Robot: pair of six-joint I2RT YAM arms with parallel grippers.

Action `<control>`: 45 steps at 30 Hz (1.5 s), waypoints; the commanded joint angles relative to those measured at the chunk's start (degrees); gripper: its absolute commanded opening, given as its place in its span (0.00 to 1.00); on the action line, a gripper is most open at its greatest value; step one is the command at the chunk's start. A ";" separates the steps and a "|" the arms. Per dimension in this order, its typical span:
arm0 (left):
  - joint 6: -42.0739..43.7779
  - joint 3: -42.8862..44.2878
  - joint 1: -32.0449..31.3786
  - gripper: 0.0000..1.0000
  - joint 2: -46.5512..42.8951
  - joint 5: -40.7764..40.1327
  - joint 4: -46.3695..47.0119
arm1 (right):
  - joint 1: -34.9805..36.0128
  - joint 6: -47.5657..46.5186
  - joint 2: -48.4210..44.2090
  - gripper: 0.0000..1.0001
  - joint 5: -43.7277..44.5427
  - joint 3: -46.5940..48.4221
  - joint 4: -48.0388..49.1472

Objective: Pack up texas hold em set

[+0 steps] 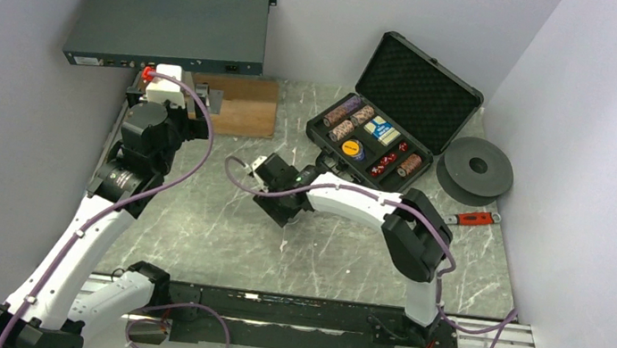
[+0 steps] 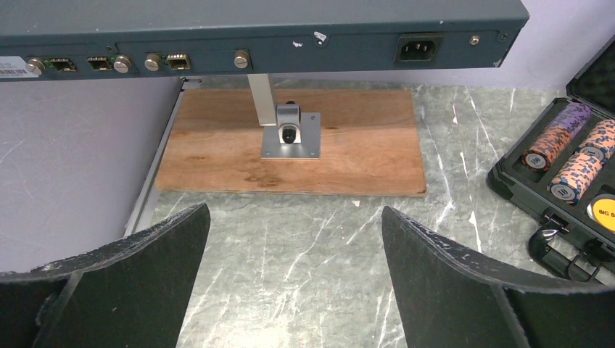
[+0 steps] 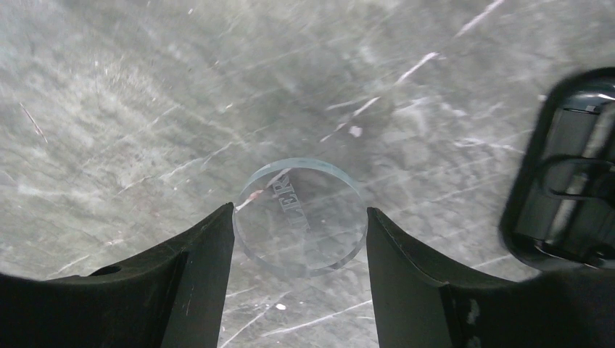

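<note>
The open black case (image 1: 320, 144) stands at the back right with its foam lid (image 1: 419, 90) raised. It holds rolls of chips (image 1: 348, 116), a card box (image 1: 381, 130), a yellow button (image 1: 351, 149) and red dice (image 1: 387, 162). My right gripper (image 1: 271, 194) is low over the table, left of the case. In the right wrist view its fingers (image 3: 210, 246) are closed on the edges of a clear round dealer button (image 3: 301, 217). The case handle (image 3: 573, 174) shows at the right. My left gripper (image 2: 296, 239) is open and empty over bare table near the wooden board (image 2: 290, 141).
A grey rack unit (image 1: 169, 27) leans at the back left above the wooden board (image 1: 238, 103), which bears a metal bracket (image 2: 290, 138). A black disc (image 1: 475, 169) and a red-handled tool (image 1: 472, 218) lie right of the case.
</note>
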 commanded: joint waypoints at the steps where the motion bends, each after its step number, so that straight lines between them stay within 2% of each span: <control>1: -0.85 2.08 0.25 0.94 -0.53 0.33 0.90 | -2.45 2.66 -4.40 0.00 0.78 4.50 -1.45; 12: -0.85 2.07 0.25 0.94 -0.36 0.19 0.91 | -11.05 5.20 -4.23 0.00 1.35 11.68 -4.18; 24: -0.84 2.06 0.25 0.94 -0.12 0.27 0.92 | -24.83 9.15 2.53 0.00 1.49 26.57 -9.90; 31: -1.02 2.16 0.25 0.94 -0.01 0.61 0.82 | -28.49 9.38 6.55 0.00 6.01 33.88 -12.10; 45: -1.26 2.33 0.25 0.94 0.67 1.29 0.68 | -36.49 8.98 9.74 0.00 5.46 37.88 -12.01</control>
